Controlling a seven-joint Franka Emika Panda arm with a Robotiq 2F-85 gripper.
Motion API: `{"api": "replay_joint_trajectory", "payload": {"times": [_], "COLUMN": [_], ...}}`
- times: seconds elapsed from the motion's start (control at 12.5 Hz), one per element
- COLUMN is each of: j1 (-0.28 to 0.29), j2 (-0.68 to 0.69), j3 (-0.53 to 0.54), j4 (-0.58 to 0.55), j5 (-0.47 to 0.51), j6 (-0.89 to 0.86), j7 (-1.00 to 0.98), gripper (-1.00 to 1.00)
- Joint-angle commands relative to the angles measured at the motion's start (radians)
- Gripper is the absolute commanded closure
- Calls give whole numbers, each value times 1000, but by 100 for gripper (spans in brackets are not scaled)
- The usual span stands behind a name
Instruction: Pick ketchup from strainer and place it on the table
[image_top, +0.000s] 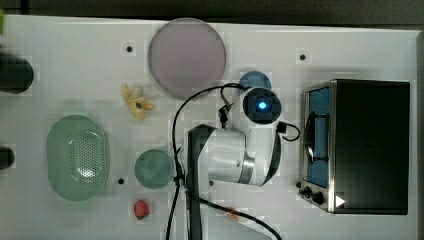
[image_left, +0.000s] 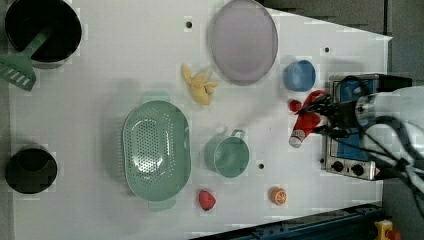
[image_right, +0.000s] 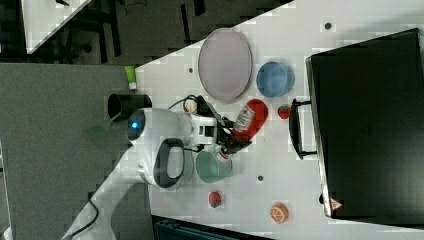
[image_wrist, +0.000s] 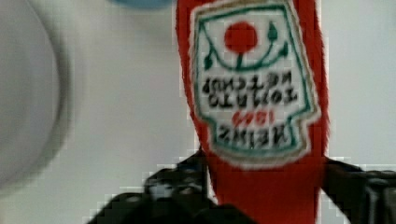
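A wide white tabletop (image_top: 75, 65) with a few small dark holes carries everything, and dark floor shows past its far edge in the right view. Take the green mug (image_left: 227, 155) as the mark. The pale green strainer (image_left: 156, 150) sits just beside the mug on the left view's left, with nothing in it. The ketchup (image_left: 306, 120) is out of the strainer, on the left view's right of the mug and well apart from it, tilted in the air over bare tabletop. It is a red squeeze bottle with a white cap pointing toward the left view's bottom, and its white label has a green border, a red tomato and dark lettering. The claw (image_wrist: 261, 200) sits around the bottle's upper body, one black side on each flank. Whether it pinches the bottle or stands free of it I cannot tell. Farther on the left view's right of the mug a black oven (image_left: 350, 130) closes that side. A lilac plate (image_left: 243, 40), a blue bowl (image_left: 300, 75) and a banana (image_left: 200, 86) lie above the mug in the left view. A strawberry (image_left: 206, 200) and an orange slice (image_left: 278, 195) lie below it near the tabletop's edge. Bare white surface stays open between the mug and the ketchup.
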Motion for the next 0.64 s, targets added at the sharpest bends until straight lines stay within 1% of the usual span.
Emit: {"api": "replay_joint_trajectory", "payload": {"times": [0.08,0.32,0.48,0.64], "j1": [36,37,37,40], "j2": [33,-69,-136,-182], "j3": [21,35,44,50], "j4": [-17,33,108,209], "j5": [-1,0,1,0], "j6": [60,-6,-132,-263], "j7": [-31,-30,-8,12], "gripper": [-100,-100,-100,-100]}}
